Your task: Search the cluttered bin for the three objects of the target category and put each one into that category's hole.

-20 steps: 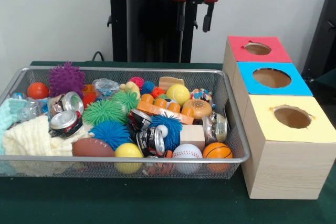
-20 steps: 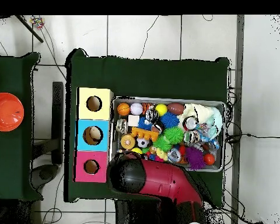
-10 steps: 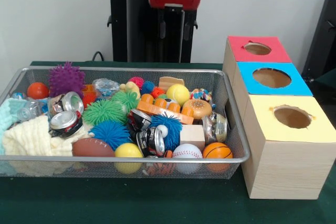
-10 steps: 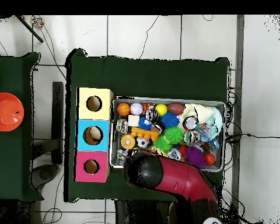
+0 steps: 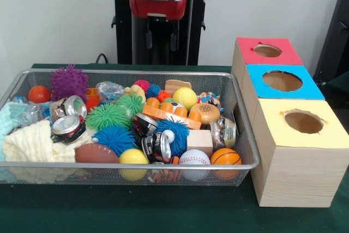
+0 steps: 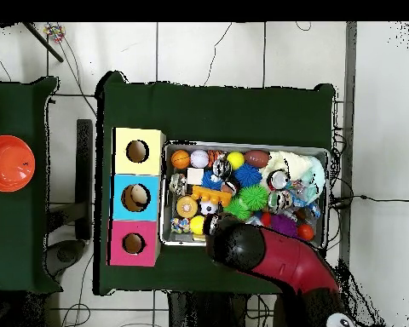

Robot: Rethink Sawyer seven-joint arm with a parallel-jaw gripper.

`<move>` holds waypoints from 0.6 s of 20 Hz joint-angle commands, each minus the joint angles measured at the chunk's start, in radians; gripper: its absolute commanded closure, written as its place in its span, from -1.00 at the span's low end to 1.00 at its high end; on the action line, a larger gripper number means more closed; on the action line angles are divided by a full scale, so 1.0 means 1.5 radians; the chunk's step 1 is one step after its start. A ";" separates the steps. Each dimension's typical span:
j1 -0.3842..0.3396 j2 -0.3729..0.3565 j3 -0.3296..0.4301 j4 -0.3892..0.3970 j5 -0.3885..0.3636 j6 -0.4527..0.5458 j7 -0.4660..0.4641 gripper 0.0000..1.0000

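Across the middle of the green table (image 5: 163,216), the cluttered bin (image 5: 131,165) lies with its long axis running side to side in the front view, parallel to the table's near edge, its right end just beside the row of three boxes; it sits where it sat a second ago, and its load of balls, cans and spiky toys looks unshifted. The red arm (image 6: 280,260) is what differs: in the overhead view it has swung from beside the pink box (image 6: 133,244) to over the bin's robot-side rim, and from the front its red wrist has travelled leftward from above the bin's right half to about mid-bin. The yellow box (image 5: 300,151), blue box (image 5: 281,83) and pink one stand unmoved. The gripper (image 5: 161,39) hangs high above the bin's far rim, its two dark fingers (image 5: 148,39) apart with nothing between them.
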 commanded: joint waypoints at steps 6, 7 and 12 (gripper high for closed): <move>-0.115 0.002 0.124 -0.003 -0.044 0.003 -0.063 -1.00; -0.124 0.003 0.128 0.002 -0.048 0.006 -0.066 -1.00; -0.144 0.041 0.128 -0.056 -0.099 0.020 -0.079 -1.00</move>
